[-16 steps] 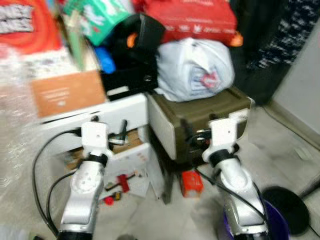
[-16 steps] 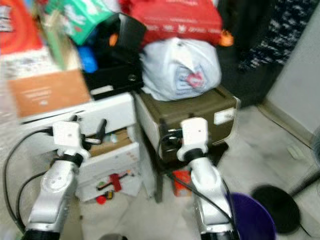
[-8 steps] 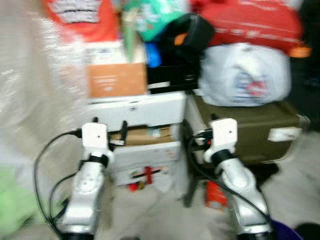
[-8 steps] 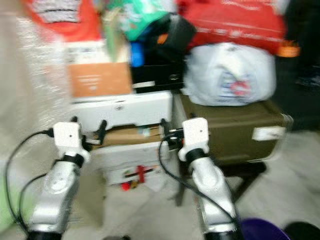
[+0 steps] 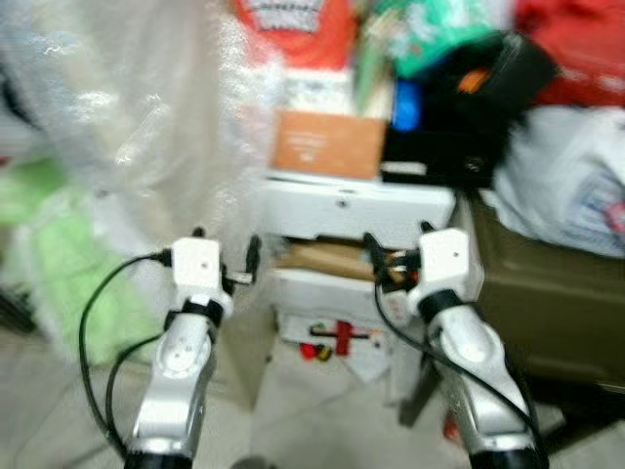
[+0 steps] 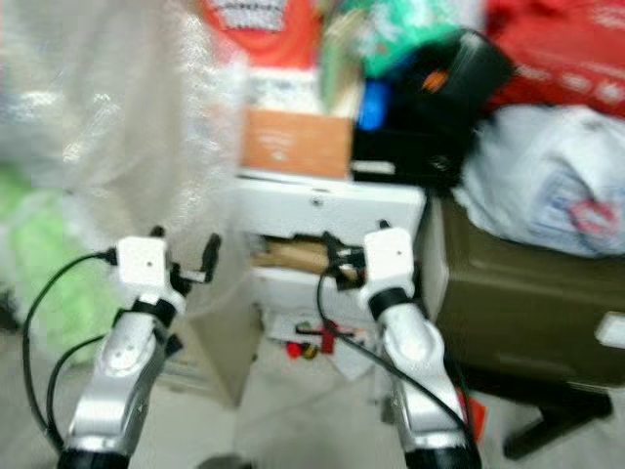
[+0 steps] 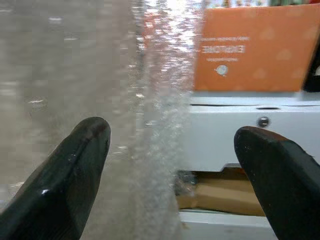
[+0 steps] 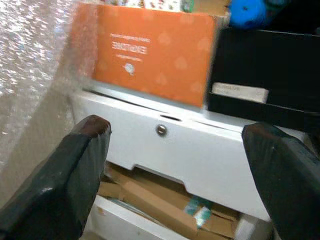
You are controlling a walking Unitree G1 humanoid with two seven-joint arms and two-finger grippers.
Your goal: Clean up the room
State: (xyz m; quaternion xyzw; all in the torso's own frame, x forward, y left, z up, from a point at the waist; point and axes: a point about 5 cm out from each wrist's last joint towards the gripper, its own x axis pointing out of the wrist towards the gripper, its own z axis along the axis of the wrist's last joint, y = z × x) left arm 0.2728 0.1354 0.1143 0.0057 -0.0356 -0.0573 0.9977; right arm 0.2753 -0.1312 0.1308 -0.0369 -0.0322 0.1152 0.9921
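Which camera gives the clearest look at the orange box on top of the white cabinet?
The right wrist view: the orange box is large and its upside-down print shows. The left wrist view shows it partly behind bubble wrap. Both eye views show it small and blurred.

A pale tiled floor (image 5: 312, 410) is seen, blurred. A white drawer unit (image 5: 356, 210) is flanked by hanging bubble wrap (image 5: 146, 107) and a dark olive cabinet (image 5: 557, 303).
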